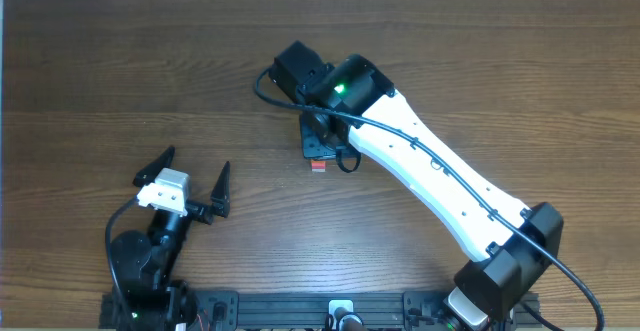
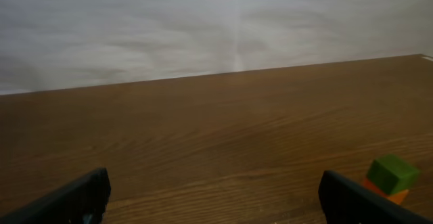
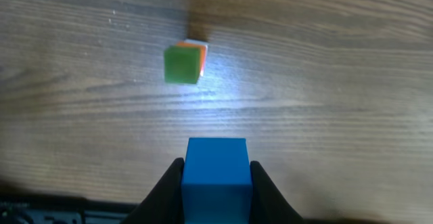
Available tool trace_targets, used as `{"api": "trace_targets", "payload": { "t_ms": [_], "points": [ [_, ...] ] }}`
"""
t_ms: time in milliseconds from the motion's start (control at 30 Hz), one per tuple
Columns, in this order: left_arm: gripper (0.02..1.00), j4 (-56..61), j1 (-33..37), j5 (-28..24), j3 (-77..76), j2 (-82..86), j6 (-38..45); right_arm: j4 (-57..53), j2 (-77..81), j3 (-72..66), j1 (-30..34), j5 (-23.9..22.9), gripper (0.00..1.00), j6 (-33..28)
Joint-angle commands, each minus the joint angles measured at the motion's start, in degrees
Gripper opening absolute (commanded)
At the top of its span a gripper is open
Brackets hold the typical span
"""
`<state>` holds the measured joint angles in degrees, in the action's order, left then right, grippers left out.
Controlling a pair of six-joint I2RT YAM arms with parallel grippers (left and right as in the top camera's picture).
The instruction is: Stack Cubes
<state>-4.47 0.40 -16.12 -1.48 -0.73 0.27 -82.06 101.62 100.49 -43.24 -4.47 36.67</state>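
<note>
The left gripper sits at the left of the table, near its own base. Its fingers are spread wide with nothing between them. It is well apart from the work and needs no action in this step. Toward the middle of the table stands a two-high stack: the green cube rests on the orange cube, roughly square to it, with a thin strip of orange showing along one side. The right gripper, reaching in from the right-hand base, is clamped on the blue cube with one finger on each opposite face. It appears to hold the cube clear of the table and offset to one side of the stack, not above it. The step in hand appears to be placing blue on green. To do it well, carry the blue cube across at its present height until it is centred over the green top face. Turn the wrist so the edges of both cubes run parallel. Lower slowly until the faces meet, then part the fingers only enough to free the cube. Withdraw straight up, since a sideways exit is likely to drag the stack over.
</note>
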Motion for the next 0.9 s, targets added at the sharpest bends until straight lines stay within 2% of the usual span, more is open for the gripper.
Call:
{"api": "trace_targets", "payload": {
  "t_ms": [33, 900],
  "points": [
    [1.0, 0.2, -0.3, -0.4, 0.4, 0.5, 1.0, 3.2, -1.2, -2.8, -0.3, 0.6, 0.012, 0.6],
    [1.0, 0.2, -0.3, -0.3, 0.4, 0.5, 1.0, 7.8, 7.0, -3.4, 0.8, 1.9, 0.012, -0.1]
  ]
}}
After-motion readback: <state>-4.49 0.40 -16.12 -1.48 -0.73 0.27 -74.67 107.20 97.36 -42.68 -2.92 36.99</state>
